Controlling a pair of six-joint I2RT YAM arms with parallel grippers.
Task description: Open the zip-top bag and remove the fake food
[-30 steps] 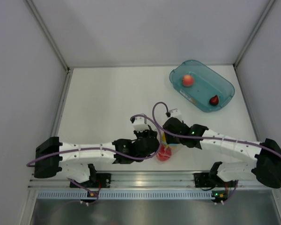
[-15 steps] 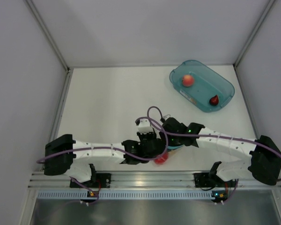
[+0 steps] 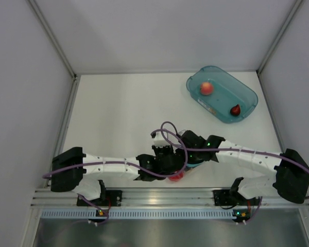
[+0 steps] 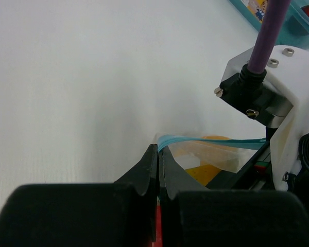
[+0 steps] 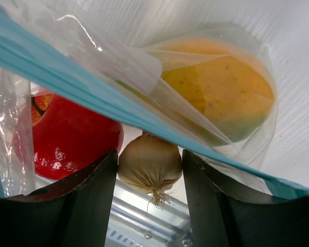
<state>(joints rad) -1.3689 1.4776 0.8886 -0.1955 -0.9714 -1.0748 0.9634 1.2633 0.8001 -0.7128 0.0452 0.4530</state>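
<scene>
Left claw (image 4: 158,150) is clenching on the bag (image 4: 212,157), its two fingers pressing flat together on the corner where the teal strip (image 4: 216,140) is ending. Nothing else is showing between those fingers.

Right claw (image 5: 150,154) is closing on a garlic bulb (image 5: 150,165). Both fingers are standing at the bulb's sides, not yet pressing, with the root end pointing down. The strip is running diagonally just above the bulb. Whether film is lying between the fingers and the bulb cannot be told.

The bag is sitting at the near edge of the table (image 3: 118,113), stretching between the two claws, which are meeting close together in front of the bases. It is holding a mango (image 5: 221,87), which is lying under clear film beyond the strip. A red ball (image 5: 72,136) is showing through the film beside the bulb, just off the left finger. Whether the bag's mouth is standing open cannot be told.

The tub (image 3: 222,103) is standing at the far right of the table, well apart from the bag. A peach ball (image 3: 206,88) is lying at its far end and a dark red piece (image 3: 235,109) at its near end, the two apart from one another.
</scene>
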